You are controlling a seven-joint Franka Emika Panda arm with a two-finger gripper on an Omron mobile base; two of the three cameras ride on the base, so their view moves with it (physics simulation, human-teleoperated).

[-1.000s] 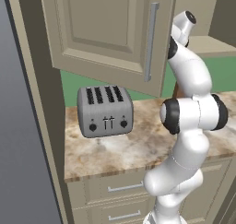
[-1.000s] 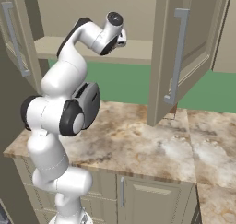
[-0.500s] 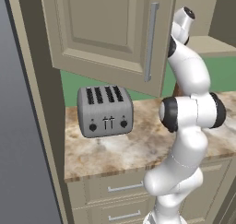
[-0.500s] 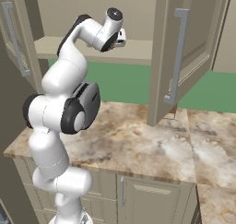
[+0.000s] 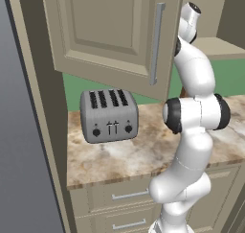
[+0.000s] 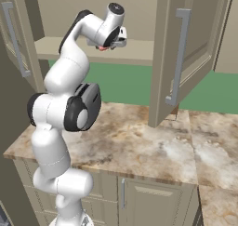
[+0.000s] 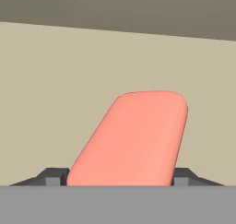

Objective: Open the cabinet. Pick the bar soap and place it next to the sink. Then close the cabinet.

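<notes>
The cabinet stands open, with its left door [image 5: 115,30] and right door [image 6: 186,48] swung out over the counter. My gripper [image 6: 111,43] reaches inside, just above the lower shelf [image 6: 144,52]. In the hand view the salmon-pink bar soap [image 7: 133,140] sits between my two dark fingertips [image 7: 57,177], touching both, with the beige cabinet interior behind it. A sliver of the pink soap [image 6: 101,47] shows under the hand in the right base view. The gripper [image 7: 120,178] is shut on it. The sink is out of view.
A silver four-slot toaster [image 5: 109,116] stands on the tan marbled counter [image 6: 139,141] under the left door. Beige drawers [image 5: 124,196] with short handles run below. Both open doors hang over the counter on either side of my arm.
The jaws have closed in from wide open onto the soap. The hand has risen slightly inside the cabinet.
</notes>
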